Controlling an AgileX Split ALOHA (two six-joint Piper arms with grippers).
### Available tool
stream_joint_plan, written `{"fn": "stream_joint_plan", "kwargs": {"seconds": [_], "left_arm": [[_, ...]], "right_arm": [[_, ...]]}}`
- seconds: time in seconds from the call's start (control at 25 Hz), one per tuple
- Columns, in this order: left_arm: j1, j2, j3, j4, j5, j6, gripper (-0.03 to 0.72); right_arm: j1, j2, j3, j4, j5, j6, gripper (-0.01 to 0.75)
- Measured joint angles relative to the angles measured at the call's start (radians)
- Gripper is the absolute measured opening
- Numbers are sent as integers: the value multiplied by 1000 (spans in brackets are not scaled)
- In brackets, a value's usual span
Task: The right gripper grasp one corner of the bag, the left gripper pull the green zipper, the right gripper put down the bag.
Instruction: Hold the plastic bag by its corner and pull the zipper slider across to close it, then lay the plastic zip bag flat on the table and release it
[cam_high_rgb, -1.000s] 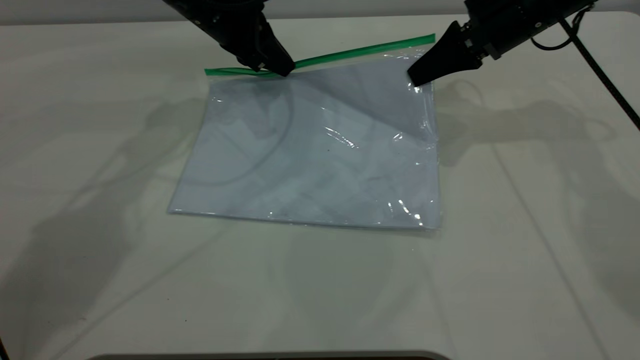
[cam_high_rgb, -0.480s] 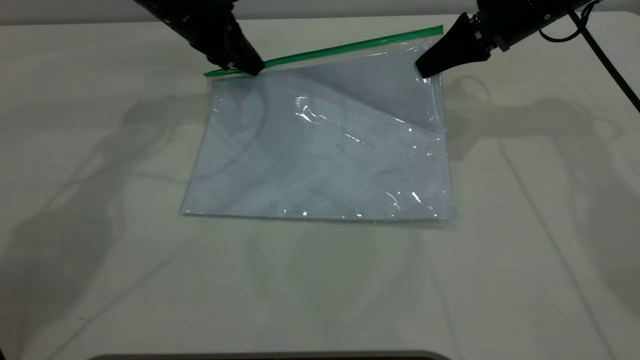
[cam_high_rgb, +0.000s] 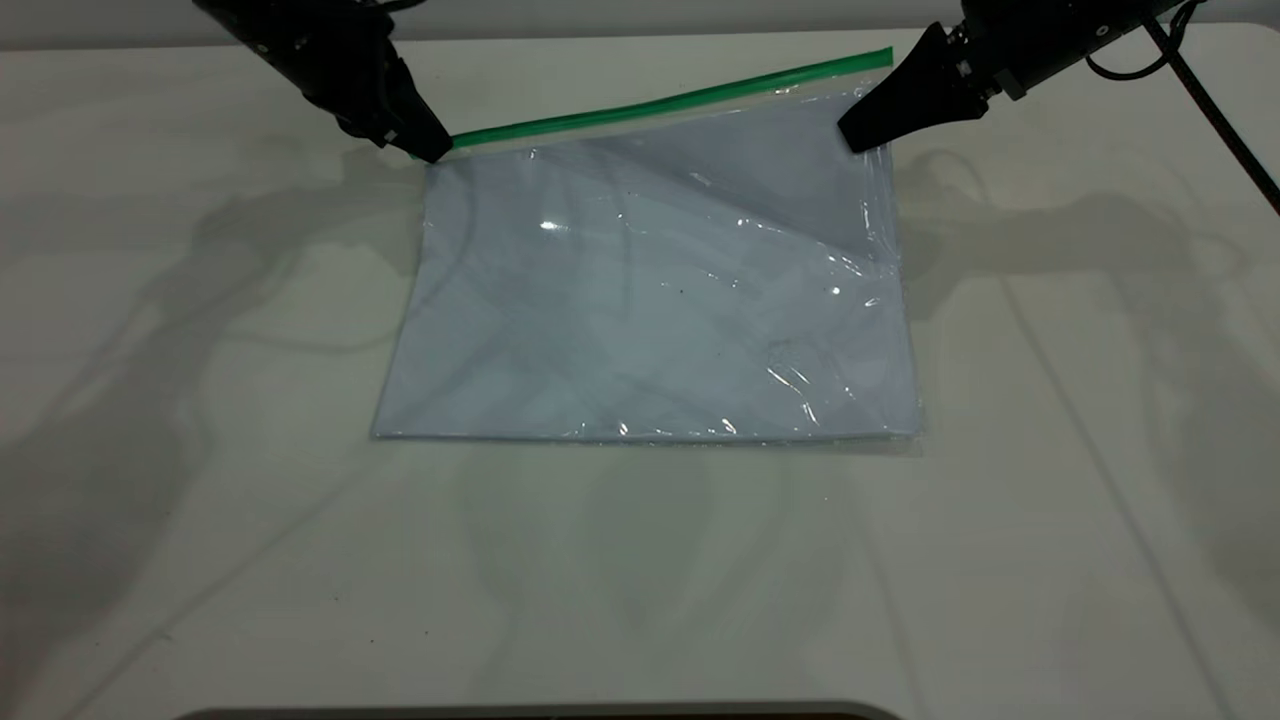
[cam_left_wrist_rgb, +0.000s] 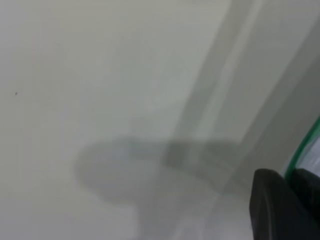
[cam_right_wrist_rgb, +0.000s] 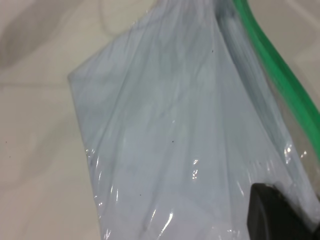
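Note:
The bag (cam_high_rgb: 640, 300) is a clear pouch with pale sheets inside. Its near edge lies on the white table (cam_high_rgb: 200, 500) and its far right corner is raised. The green zipper (cam_high_rgb: 660, 100) runs along the far edge. My right gripper (cam_high_rgb: 860, 135) is shut on the far right corner, just below the strip. My left gripper (cam_high_rgb: 430, 150) is shut on the strip's left end. In the left wrist view the green zipper (cam_left_wrist_rgb: 306, 147) passes between the black fingertips of the left gripper (cam_left_wrist_rgb: 292, 176). The right wrist view shows the bag (cam_right_wrist_rgb: 165, 130), the green zipper (cam_right_wrist_rgb: 272, 65) and one black finger (cam_right_wrist_rgb: 275, 212) pressed on the plastic.
A black cable (cam_high_rgb: 1215, 120) trails from the right arm across the table's far right. The table's rounded near edge (cam_high_rgb: 540, 708) shows at the front. Arm shadows fall on both sides of the bag.
My left gripper has slid left along the green strip to its left end. The bag has shifted slightly right, and the right gripper has kept its hold on the corner.

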Motion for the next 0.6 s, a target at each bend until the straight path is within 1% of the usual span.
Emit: {"fn": "stream_joint_plan", "kwargs": {"seconds": [0.12, 0.2, 0.28, 0.32, 0.36, 0.44, 0.52, 0.56, 0.6], "left_arm": [[0, 0, 0, -3, 7, -1, 81], [-2, 0, 0, -2, 8, -2, 107], [-5, 0, 0, 5, 1, -2, 165], [-5, 0, 0, 4, -1, -3, 210], [-6, 0, 0, -2, -1, -3, 261], [-11, -1, 0, -26, 3, -3, 357], [-21, -9, 0, -35, 10, -11, 447], [-27, -22, 0, -35, 16, -20, 474], [-33, -41, 0, -34, 25, -36, 496]], "right_arm": [[-1, 0, 0, 3, 0, 0, 36], [-1, 0, 0, 4, -9, 0, 51], [-3, 0, 0, -1, -36, 0, 93], [-4, 0, 0, -2, -50, 1, 128], [-4, 0, 0, -10, -65, 8, 185], [-4, -8, -1, -54, -87, 28, 330], [-3, -31, -1, -145, -133, 71, 463], [-3, -50, -1, -200, -177, 122, 524], [-3, -75, -1, -250, -214, 193, 562]]}}
